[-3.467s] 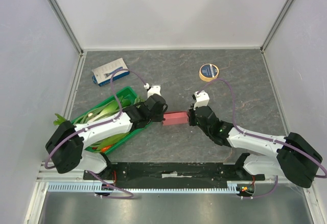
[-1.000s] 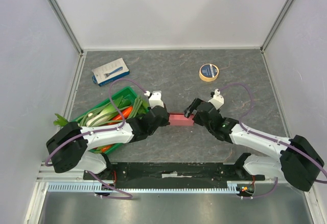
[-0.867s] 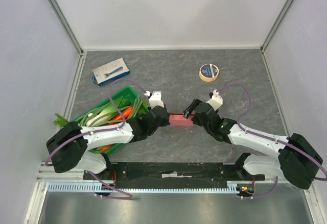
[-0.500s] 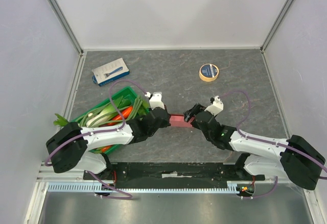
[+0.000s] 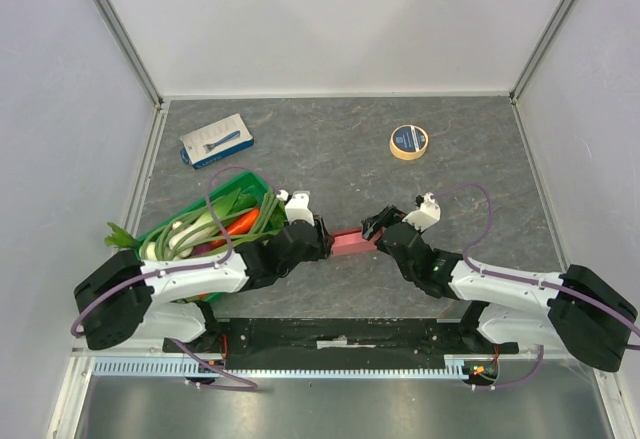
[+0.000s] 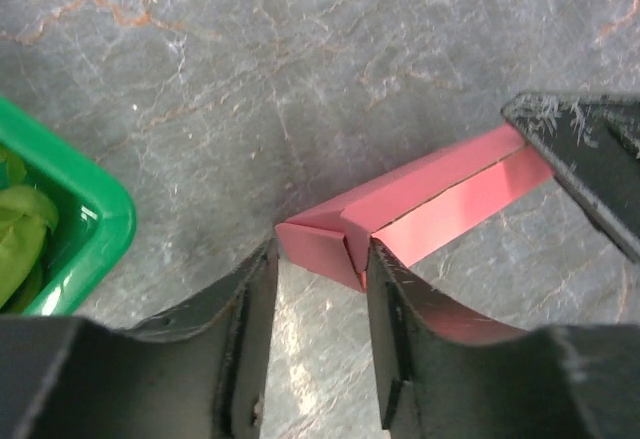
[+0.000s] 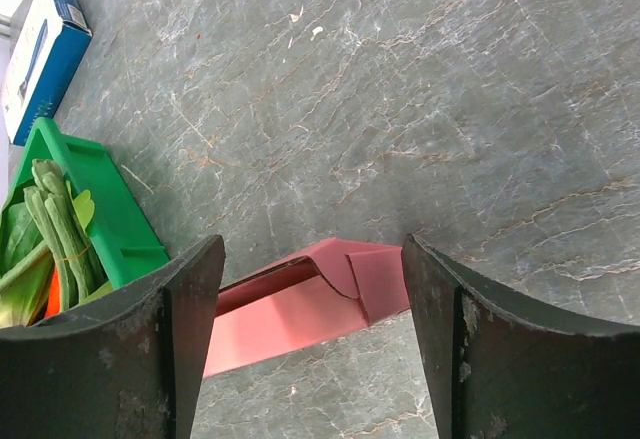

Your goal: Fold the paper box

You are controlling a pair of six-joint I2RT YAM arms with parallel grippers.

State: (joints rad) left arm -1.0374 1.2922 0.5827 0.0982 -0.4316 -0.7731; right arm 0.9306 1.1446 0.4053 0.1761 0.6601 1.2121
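Observation:
The paper box (image 5: 350, 243) is a pink, long, small box lying on the grey table between both arms. Its left end (image 6: 322, 251) sits between the tips of my left gripper (image 6: 320, 254), whose jaws stand apart; the right finger (image 6: 392, 304) touches the box's side. In the top view my left gripper (image 5: 318, 242) is at the box's left end. My right gripper (image 7: 310, 259) is wide open around the right end (image 7: 375, 279), where a tucked flap shows, with no clear gap on either side. From above, my right gripper (image 5: 378, 227) sits at that end.
A green crate (image 5: 170, 227) of vegetables stands left of the box, close behind my left arm; its corner (image 6: 95, 221) is near the left finger. A blue-and-white package (image 5: 215, 140) lies at the back left. A tape roll (image 5: 408, 141) lies at the back right.
My left gripper has opened from shut and the left arm has drawn back toward the near edge. The right gripper opened wide. The box tilted a little.

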